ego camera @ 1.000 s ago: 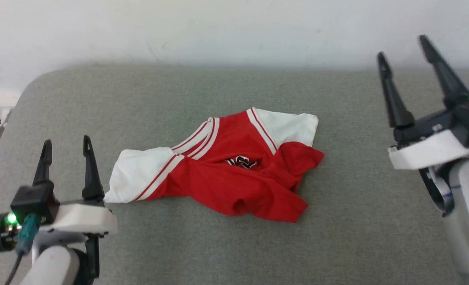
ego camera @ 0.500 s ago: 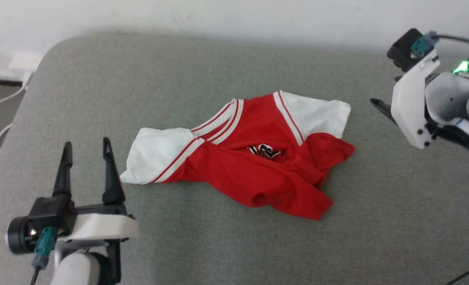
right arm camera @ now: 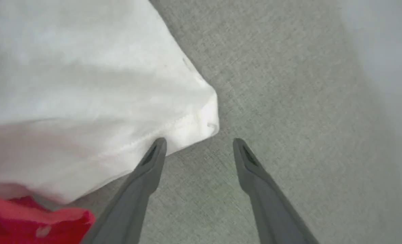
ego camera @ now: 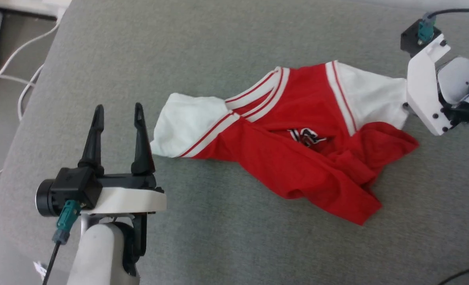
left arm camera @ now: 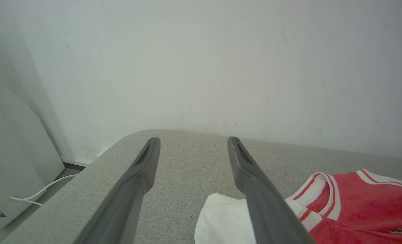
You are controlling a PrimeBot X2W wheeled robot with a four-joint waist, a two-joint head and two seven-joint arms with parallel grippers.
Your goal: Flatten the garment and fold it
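The garment is lying crumpled across the middle of the grey fabric surface, its white sleeves pointing to 9 and 3 o'clock in the head view. The left gripper is hovering open at 9 o'clock of the nearer sleeve, touching nothing (its wrist view is adding the white wall behind). The right gripper is standing open too: the head view is hiding its jaws behind a white mount, while its wrist view is showing one fingertip at the other sleeve's hem.

red garment with white sleeves lies crumpled on the grey surface, chest lettering half hidden by folds
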